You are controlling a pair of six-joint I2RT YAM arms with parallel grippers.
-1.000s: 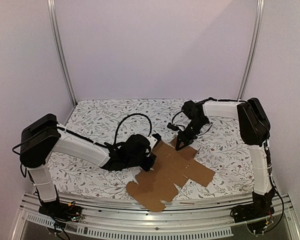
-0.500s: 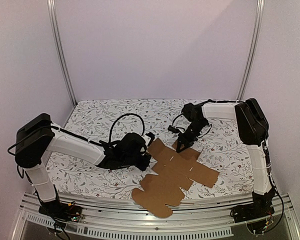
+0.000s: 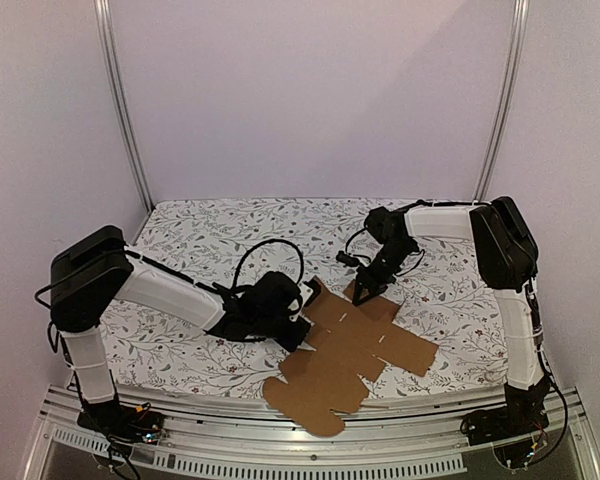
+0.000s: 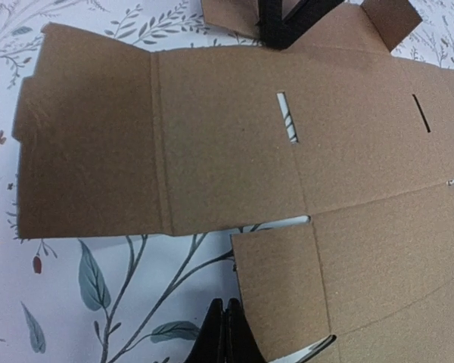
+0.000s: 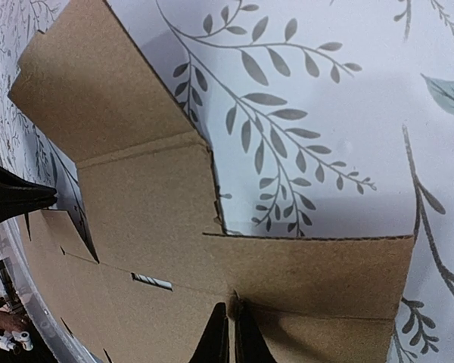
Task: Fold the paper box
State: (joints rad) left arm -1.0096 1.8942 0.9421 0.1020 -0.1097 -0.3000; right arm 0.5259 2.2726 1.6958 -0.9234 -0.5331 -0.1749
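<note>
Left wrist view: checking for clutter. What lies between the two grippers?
From the left gripper: a strip of bare floral cloth, then the flat, unfolded paper box, reaching the right gripper at its far edge. The left wrist view shows it.

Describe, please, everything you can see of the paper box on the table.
The paper box is a plain brown, matte cardboard blank, not yet folded, lying nearly flat on the floral tablecloth. Creases divide it into panels and flaps, with narrow slots cut in. One small far flap tilts up. The right gripper, shut, meets its far edge; the left gripper, shut, sits beside its left edge, seemingly not touching.
</note>
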